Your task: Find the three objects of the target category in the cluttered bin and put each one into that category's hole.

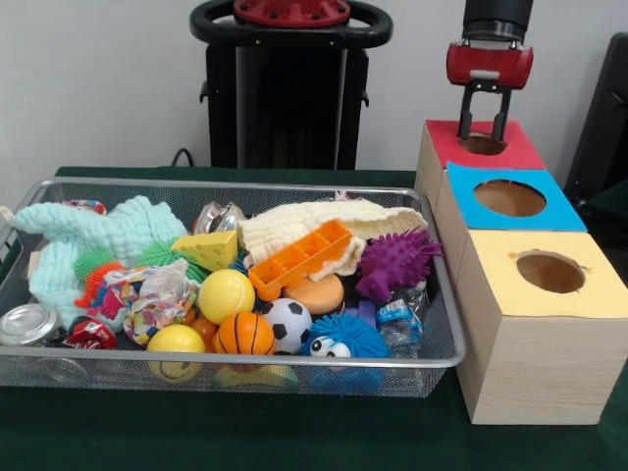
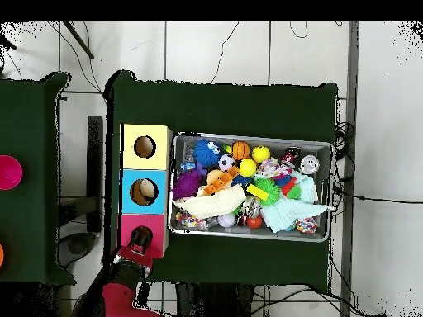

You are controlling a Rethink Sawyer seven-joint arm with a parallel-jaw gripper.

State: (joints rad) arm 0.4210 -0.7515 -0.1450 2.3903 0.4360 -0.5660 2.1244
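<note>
The silver wire-mesh bin (image 1: 245,362) sits on the green table, full of clutter; it also shows in the overhead view (image 2: 248,138). In it lie a yellow ball (image 1: 226,294), a soccer ball (image 1: 287,324), a small basketball (image 1: 243,336), a purple spiky toy (image 1: 397,260), an orange tray (image 1: 299,258), a cheese wedge (image 1: 206,250) and two cloths. My gripper (image 1: 484,130) hangs open and empty right over the hole of the red-topped box (image 1: 515,149), beside the bin. From overhead the gripper (image 2: 139,244) is at that same box.
Three wooden boxes stand in a row beside the bin: red-topped, blue-topped (image 1: 508,218) and yellow-topped (image 1: 579,294), each with a round hole. Drink cans (image 1: 27,324) lie in the bin's left corner. A second green table (image 2: 25,165) with a pink dish stands apart.
</note>
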